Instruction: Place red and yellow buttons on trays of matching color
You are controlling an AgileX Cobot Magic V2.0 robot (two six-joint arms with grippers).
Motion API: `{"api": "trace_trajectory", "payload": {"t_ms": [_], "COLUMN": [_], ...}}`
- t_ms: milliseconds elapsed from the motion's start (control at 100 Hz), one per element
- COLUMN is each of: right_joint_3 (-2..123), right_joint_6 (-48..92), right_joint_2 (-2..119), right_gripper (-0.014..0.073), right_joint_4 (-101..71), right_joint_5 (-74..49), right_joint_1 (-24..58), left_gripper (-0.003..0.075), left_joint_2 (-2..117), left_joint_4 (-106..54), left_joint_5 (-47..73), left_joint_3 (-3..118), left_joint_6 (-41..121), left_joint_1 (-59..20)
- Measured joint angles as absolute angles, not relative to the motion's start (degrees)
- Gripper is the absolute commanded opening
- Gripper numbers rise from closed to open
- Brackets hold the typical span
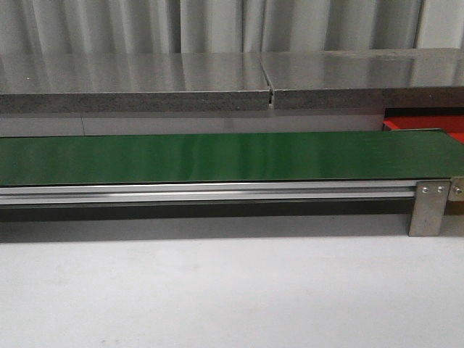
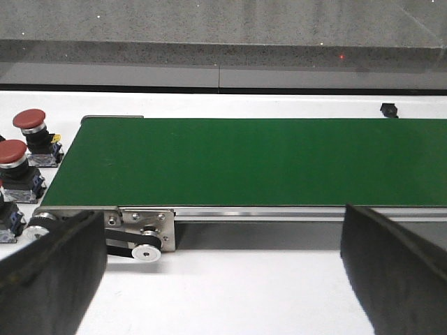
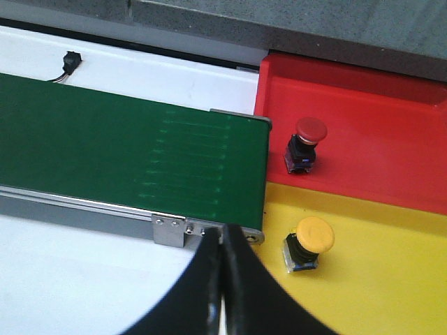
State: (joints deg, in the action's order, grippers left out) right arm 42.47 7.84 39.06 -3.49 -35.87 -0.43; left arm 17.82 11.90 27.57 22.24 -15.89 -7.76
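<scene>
From the front I see only a sliver of the red tray (image 1: pixel 424 123) at 3 o'clock, cut off behind the green belt (image 1: pixel 217 158); a red button (image 3: pixel 307 143) stands on it, a yellow button (image 3: pixel 309 242) on the yellow tray (image 3: pixel 391 279); at least three more red buttons (image 2: pixel 21 157) wait on the tabletop (image 2: pixel 230 293) at the belt's 9 o'clock end; left tool (image 2: pixel 223 279) spread wide, right tool (image 3: pixel 222 293) pressed together, empty.

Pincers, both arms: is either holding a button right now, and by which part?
Neither. The left pincer is open with nothing between its fingers. The right pincer is shut on nothing; the red button and yellow button sit apart on their trays.
</scene>
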Motion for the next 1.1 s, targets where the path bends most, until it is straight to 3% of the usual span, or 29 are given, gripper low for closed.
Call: {"api": "trace_trajectory", "payload": {"t_ms": [260,600,1100], "right_joint_3": [42.5,42.5,42.5], "right_joint_6": [7.8,7.8,7.8], "right_joint_2": [39.1,39.1,39.1], "right_gripper": [-0.0068,-0.0068,-0.0068], "right_joint_4": [-3.5,-3.5,-3.5], "right_joint_5": [-35.9,-36.0,-36.0], "right_joint_1": [-0.4,-0.4,-0.4], "left_gripper": [0.0672,0.0672,0.0672], "left_joint_2": [29.4,54.2,84.9], "left_joint_4": [23.3,21.0,20.0], "left_joint_5": [29.5,29.7,27.5], "left_joint_3": [29.7,43.8,55.6], "left_joint_6": [-29.7,-30.7,-30.8], "left_joint_1": [-1.3,13.2,22.1]}}
